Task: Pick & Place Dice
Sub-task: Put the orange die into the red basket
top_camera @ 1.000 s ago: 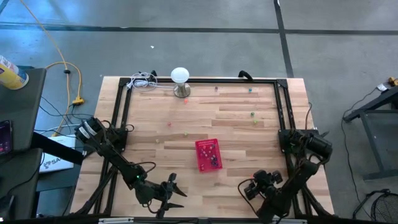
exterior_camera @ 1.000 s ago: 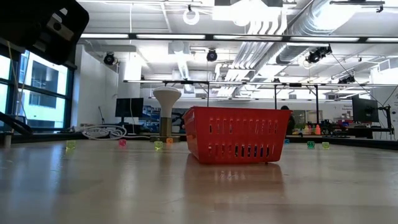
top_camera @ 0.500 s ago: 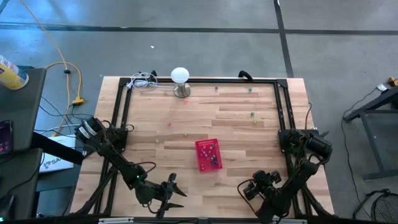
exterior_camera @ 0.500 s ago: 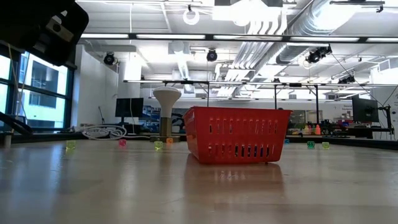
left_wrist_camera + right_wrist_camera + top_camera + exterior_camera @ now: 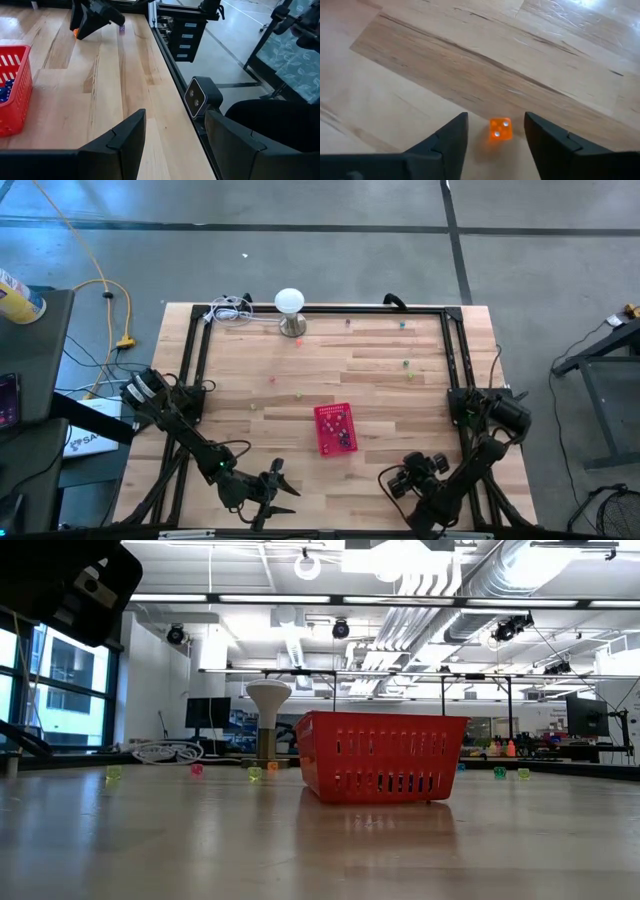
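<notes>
Right tool [image 5: 496, 131], at the near right of the desk [image 5: 400, 395], straddles an orange die [image 5: 500, 129] lying on the wood; its fingers stand apart on either side, not touching the cube. Left tool [image 5: 175, 135] waits open at the near left. The red basket [image 5: 334, 428] sits mid-desk, right of centre, with dice already inside; several loose dice [image 5: 407, 364] lie scattered toward the far edge, near a white lamp [image 5: 289, 304]. Likely risks: the die sits slightly off-centre between the fingers, so one may reach it first and nudge or spin it away; a corner-on pinch could let so small a cube squirt out.
</notes>
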Action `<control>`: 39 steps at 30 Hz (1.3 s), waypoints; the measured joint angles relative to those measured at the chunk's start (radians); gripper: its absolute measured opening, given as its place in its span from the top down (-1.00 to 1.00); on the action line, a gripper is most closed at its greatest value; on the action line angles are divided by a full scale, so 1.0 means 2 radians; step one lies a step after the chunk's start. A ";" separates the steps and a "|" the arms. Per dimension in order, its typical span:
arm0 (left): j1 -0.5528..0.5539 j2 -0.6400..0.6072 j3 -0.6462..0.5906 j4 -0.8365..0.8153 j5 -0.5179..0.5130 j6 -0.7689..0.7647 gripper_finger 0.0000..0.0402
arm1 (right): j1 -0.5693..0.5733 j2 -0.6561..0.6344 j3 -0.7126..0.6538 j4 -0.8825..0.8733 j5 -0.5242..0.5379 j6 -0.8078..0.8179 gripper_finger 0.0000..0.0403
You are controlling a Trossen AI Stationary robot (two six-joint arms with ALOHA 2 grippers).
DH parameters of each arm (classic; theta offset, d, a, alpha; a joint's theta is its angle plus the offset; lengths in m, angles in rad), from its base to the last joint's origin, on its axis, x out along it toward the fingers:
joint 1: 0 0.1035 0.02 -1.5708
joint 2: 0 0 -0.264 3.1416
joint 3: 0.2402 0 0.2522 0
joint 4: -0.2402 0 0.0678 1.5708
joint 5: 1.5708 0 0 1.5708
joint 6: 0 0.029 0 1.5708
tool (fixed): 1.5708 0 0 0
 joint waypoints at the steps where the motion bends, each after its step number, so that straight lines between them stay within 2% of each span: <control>1: 0.000 0.000 0.000 0.000 0.000 0.000 0.02 | -0.003 0.003 0.000 0.001 -0.006 0.000 0.15; 5: 0.000 0.000 0.000 -0.003 0.000 0.000 0.02 | -0.006 0.006 0.002 0.004 -0.028 -0.001 0.30; 13: 0.000 0.000 0.000 -0.012 -0.001 0.000 0.02 | -0.006 0.007 0.002 0.009 -0.039 -0.010 0.55; 18: 0.000 0.000 0.000 -0.012 -0.001 0.000 0.02 | -0.006 0.007 0.002 0.012 -0.044 -0.010 0.84; 20: 0.000 0.000 0.000 -0.012 -0.001 0.000 0.02 | -0.006 0.007 0.001 0.013 -0.044 -0.010 0.86; 23: 0.000 0.000 0.000 -0.012 -0.001 0.000 0.02 | -0.006 0.008 0.001 0.013 -0.027 -0.010 0.86; 26: 0.003 0.000 0.000 -0.012 -0.001 0.000 0.02 | -0.018 0.008 0.005 0.009 0.020 -0.018 0.86; 28: 0.006 0.000 0.000 -0.011 -0.001 0.000 0.02 | -0.035 0.007 0.019 0.019 0.080 -0.052 0.86; 32: 0.014 0.000 0.000 -0.018 -0.002 0.000 0.02 | -0.073 0.002 0.063 0.024 0.164 -0.160 0.86; 35: 0.019 0.003 0.000 -0.021 -0.001 0.000 0.02 | -0.100 0.002 0.087 0.074 0.202 -0.266 0.86; 39: 0.019 0.003 0.000 -0.028 -0.001 0.000 0.02 | -0.144 0.002 0.093 0.197 0.226 -0.420 0.86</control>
